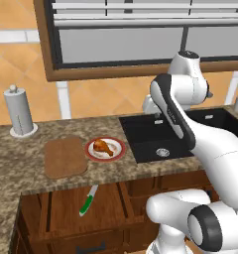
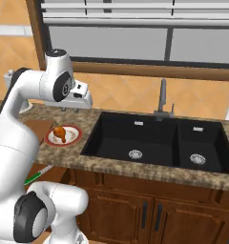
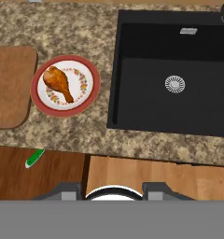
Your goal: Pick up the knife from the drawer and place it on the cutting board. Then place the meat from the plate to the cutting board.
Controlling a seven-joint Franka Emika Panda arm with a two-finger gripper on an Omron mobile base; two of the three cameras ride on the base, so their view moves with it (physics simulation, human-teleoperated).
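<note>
At the far left of the counter (image 1: 22,163) stands a paper towel roll (image 1: 19,111) near the back edge. Next to it toward the right lies the cutting board (image 1: 65,157), bare, reaching close to the counter's front edge. Just beside the board's right side sits the plate (image 1: 105,149), its rim right up against the board's edge, and the meat (image 1: 102,147) lies on the plate, its thick end toward the board in the hand view. Below the counter's front edge the drawer (image 1: 61,206) stands pulled out, and the knife (image 1: 88,200) lies flat on its bottom, green handle toward the drawer's front, blade pointing up toward the counter edge beneath where board and plate meet. Further right is the black sink (image 1: 160,141), with the faucet (image 2: 162,97) at its back rim. The gripper (image 2: 71,109) hangs high above the counter, over the strip between plate and sink; the knife lies well below it and off to the left, and nothing is between the jaws. The jaws stand wide open.
</note>
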